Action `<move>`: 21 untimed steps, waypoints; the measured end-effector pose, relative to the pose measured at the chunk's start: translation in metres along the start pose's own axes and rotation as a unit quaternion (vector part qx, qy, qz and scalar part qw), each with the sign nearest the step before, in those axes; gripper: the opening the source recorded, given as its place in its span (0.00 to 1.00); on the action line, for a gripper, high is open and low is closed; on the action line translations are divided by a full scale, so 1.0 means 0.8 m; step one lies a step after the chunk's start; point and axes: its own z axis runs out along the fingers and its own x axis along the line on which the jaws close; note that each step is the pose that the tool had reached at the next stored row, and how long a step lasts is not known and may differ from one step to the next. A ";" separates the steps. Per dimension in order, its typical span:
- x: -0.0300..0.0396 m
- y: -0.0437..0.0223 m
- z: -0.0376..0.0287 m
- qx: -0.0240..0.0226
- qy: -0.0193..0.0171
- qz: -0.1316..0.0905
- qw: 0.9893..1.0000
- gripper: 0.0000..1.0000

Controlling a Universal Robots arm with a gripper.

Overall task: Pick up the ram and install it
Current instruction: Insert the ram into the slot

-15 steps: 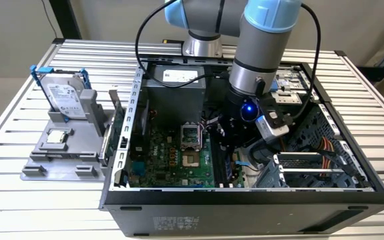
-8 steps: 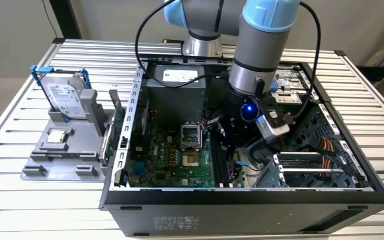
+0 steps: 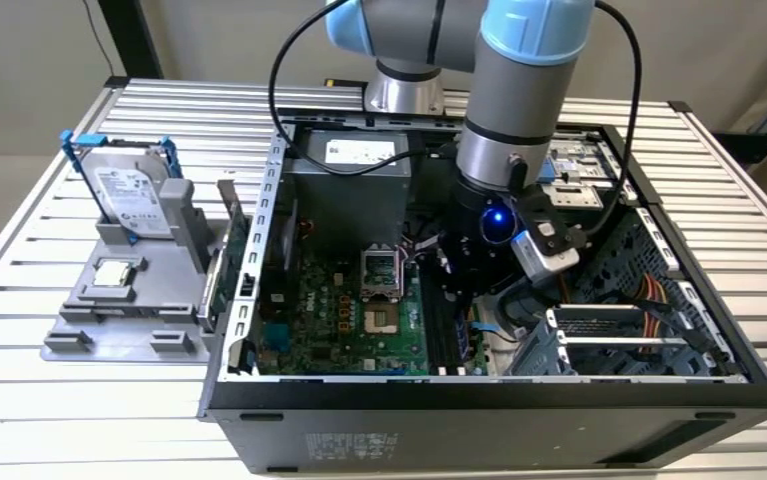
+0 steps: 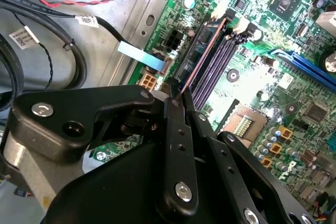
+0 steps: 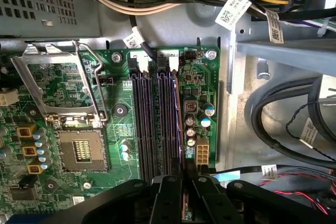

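The ram (image 4: 202, 56) shows edge-on as a thin dark strip between my black fingertips. It runs along the outermost of the purple memory slots (image 4: 223, 59), on the side next to the motherboard's edge. In the first wrist view the ram (image 5: 178, 129) stands over that same slot (image 5: 152, 124); I cannot tell whether it is pressed fully in. My gripper (image 4: 176, 103) (image 5: 184, 182) is shut on the ram. In the exterior view the gripper (image 3: 461, 295) is low inside the open computer case, over the green motherboard (image 3: 343, 320).
An open CPU socket (image 5: 81, 150) with its raised metal frame (image 5: 58, 85) lies beside the slots. Cable bundles (image 5: 283, 124) crowd the case wall. Outside the case, a grey holder (image 3: 130, 320) carries a hard drive (image 3: 130, 195) and a square silver chip (image 3: 114, 272).
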 end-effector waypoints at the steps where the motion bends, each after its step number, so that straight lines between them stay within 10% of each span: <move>1: 0.0000 0.0000 0.0000 0.000 0.000 0.000 1.000 0.00; 21: 0.0005 0.0001 0.0004 0.000 0.004 0.011 1.000 0.00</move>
